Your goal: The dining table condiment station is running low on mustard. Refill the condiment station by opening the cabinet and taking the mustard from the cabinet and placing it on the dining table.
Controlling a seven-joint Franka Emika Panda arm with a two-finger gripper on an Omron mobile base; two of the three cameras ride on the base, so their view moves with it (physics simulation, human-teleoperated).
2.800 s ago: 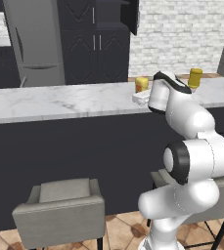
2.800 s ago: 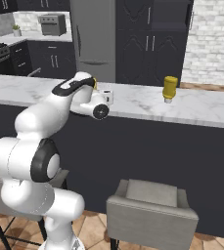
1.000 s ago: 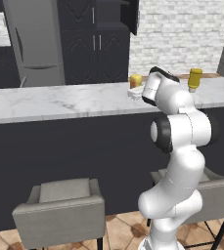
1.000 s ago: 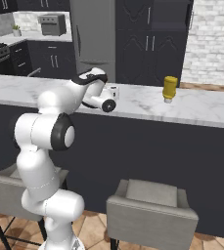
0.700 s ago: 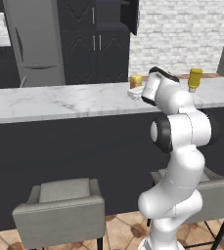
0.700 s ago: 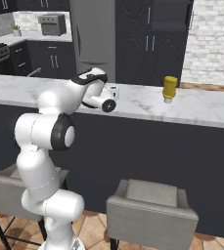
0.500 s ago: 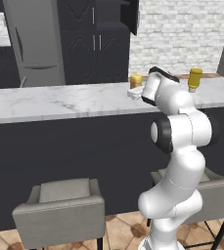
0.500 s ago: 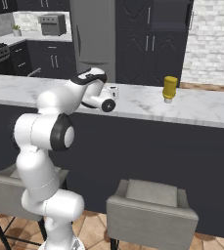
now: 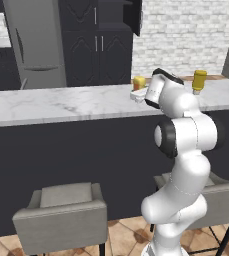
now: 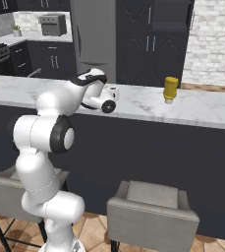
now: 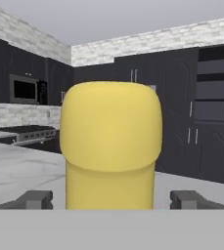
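The mustard (image 11: 112, 146) is seen upright on the dining table (image 9: 61, 102), squarely between the spread fingertips (image 11: 33, 199) of the gripper (image 11: 111, 200), untouched by either, a stance judged to mean it is released there as its intended place.

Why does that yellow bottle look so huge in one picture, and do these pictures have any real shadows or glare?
Hand view: the mustard looms large because the camera sits right behind it. Left base view: flat, even light, no glare on the dining table. Right base view: equally soft, no sharp shadows.
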